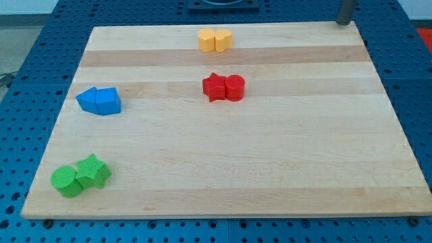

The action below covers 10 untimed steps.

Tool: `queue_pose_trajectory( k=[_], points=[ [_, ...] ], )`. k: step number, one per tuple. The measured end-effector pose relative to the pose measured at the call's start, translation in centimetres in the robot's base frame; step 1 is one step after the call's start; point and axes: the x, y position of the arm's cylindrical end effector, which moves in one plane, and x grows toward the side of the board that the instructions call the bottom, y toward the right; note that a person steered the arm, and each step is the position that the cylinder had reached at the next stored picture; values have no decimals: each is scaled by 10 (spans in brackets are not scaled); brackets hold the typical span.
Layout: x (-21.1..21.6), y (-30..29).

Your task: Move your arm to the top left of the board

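Note:
My tip [344, 23] stands at the top right corner of the wooden board [283, 155], just past its top edge and far from every block. Two yellow blocks [214, 40] sit side by side near the top edge, at the middle. A red star-shaped block [214, 87] touches a red cylinder [235, 88] a little above the board's centre. Two blue blocks [99, 100] lie together at the left edge. A green cylinder [65, 181] and a green star-shaped block [92, 171] touch at the bottom left.
The board lies on a blue perforated table [30, 74] that shows on all sides. A dark fixture [223, 5] sits beyond the board's top edge at the middle.

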Motion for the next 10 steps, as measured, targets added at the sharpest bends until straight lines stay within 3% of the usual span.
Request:
queue_pose_trajectory(
  k=[2,4,5,7,8,9,10],
  points=[
    [0,-1],
    [1,-81],
    [1,-84],
    [2,-158],
    [2,-159],
    [1,-207],
    [3,-217]
  ],
)
